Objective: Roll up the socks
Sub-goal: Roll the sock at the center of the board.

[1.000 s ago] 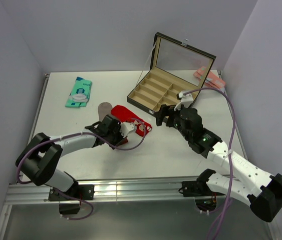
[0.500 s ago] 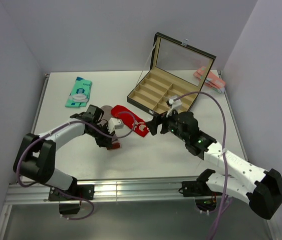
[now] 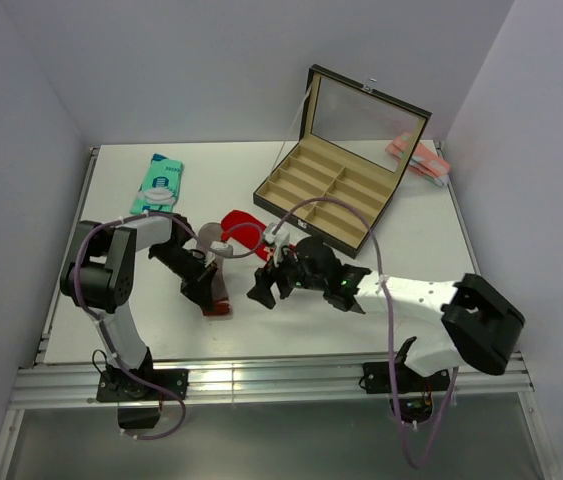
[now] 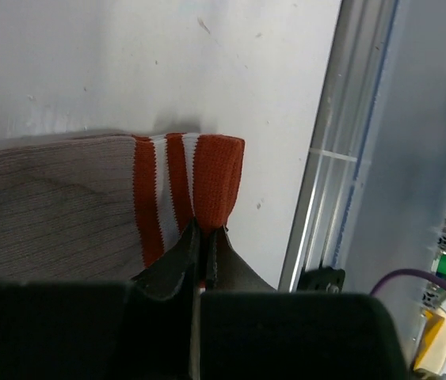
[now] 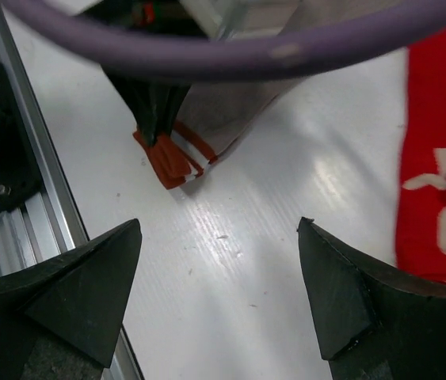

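White bench, grey walls; item one, my left hand, clamped shut on the striped cuff of the first sock, which lies flat, grey-brown side up, toward the near edge. Item two, my right hand, jaws wide and holding nothing, hovering over bare bench between that cuff and the second sock, red and flat just beyond. By my reckoning no roll is begun and both socks are left to do; teal sock and open case lie further out.

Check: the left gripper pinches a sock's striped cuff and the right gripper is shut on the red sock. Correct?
No. The right gripper is open, holding nothing; the right wrist view shows it. The left gripper does pinch the striped cuff.
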{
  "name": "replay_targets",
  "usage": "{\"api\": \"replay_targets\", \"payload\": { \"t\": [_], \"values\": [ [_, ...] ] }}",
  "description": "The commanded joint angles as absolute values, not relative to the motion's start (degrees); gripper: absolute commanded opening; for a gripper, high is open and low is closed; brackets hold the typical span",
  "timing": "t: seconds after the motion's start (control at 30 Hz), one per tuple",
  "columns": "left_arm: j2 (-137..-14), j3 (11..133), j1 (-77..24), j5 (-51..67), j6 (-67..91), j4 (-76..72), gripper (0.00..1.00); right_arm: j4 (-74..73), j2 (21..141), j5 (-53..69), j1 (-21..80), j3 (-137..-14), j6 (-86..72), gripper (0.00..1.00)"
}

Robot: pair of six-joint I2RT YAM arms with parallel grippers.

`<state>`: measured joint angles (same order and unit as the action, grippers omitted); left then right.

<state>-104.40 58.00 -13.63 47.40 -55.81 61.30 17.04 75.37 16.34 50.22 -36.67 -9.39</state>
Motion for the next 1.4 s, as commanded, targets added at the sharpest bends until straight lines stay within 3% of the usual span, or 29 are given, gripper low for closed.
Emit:
{"api": "replay_targets", "payload": {
  "t": [0.0, 0.5, 1.37],
  "values": [
    [-106.61, 60.82, -11.34, 52.03, -64.68, 70.31, 0.00, 20.22, 80.83, 17.50, 53.95, -41.74, -6.42, 0.86],
    [-110.83, 63.02, -6.51, 50.80, -68.82, 75.76, 0.00, 14.94, 98.69, 8.79, 64.68, -55.98, -0.62, 0.84],
    [-112.06, 63.28, -6.24, 50.10, -66.89, 75.32, 0.00, 15.46, 108.10, -9.75, 70.84, -61.52, 7.47, 0.79]
  ]
}}
